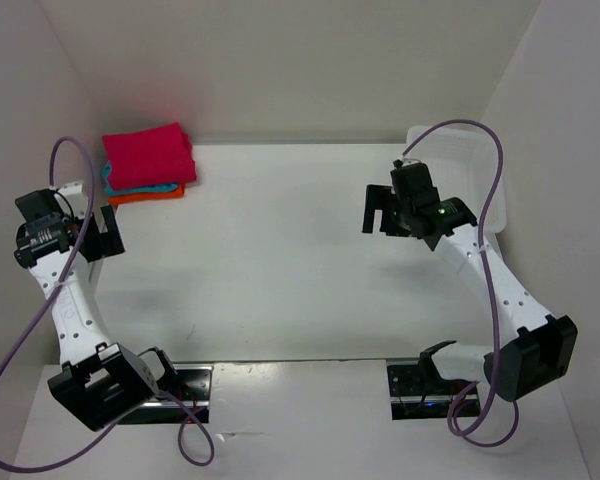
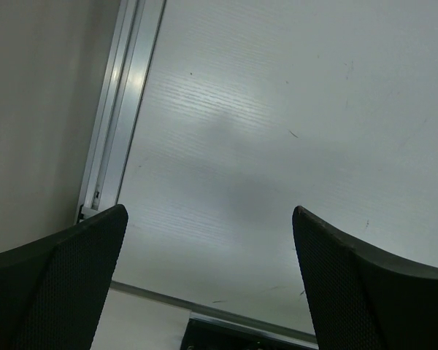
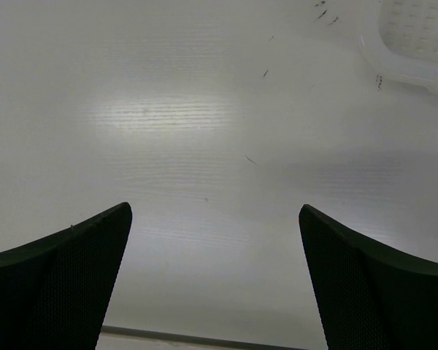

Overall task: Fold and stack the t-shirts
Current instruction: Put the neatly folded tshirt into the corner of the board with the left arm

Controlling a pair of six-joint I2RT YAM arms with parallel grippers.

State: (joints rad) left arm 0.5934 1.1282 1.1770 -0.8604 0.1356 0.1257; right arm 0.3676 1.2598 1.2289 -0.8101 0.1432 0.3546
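White table (image 1: 280, 270) carries the shirts (image 1: 148, 160) at ten o'clock, folded and stacked: pink (image 1: 152, 150) over teal (image 1: 108, 178) over orange (image 1: 148, 196). Both pincers gape wide and empty, the left gripper (image 1: 115, 232) at nine o'clock and the right gripper (image 1: 377, 225) at two by the basket (image 1: 475, 165). Stacking looks finished to me; the next move, I'd guess, needs only parking the arms.

Teal t-shirt (image 1: 107, 178), orange t-shirt (image 1: 142, 197) mostly hidden under pink-red t-shirt (image 1: 150, 155).
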